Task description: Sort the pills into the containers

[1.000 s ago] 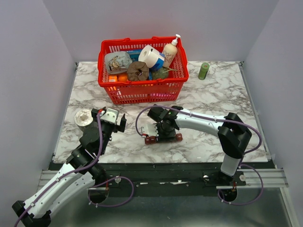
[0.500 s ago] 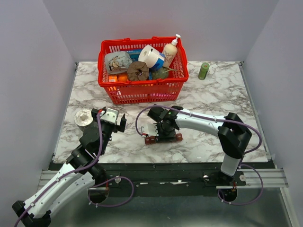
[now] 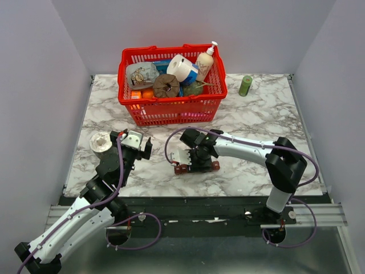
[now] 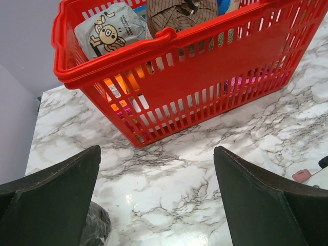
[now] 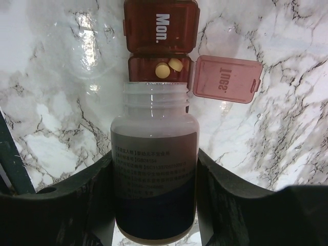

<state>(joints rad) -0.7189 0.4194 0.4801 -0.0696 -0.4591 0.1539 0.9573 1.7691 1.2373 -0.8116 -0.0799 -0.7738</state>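
Clearly, "Mon." marks one shut lid of the containers point(image 5: 161, 23), top centre of the right-wrist view; the open lid beside it reads "Tues". Two yellow pills point(image 5: 169, 67) lie in that open compartment. The right gripper point(image 5: 154, 174) pinches one uncapped bottle point(image 5: 155, 128), its mouth at that compartment. The left gripper point(image 4: 156, 205) hangs spread before the red basket point(image 4: 205, 77).

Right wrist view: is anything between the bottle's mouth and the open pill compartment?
Nothing visible. The bottle has its mouth right at the open compartment, whose lid is flipped aside. Two pills lie inside.
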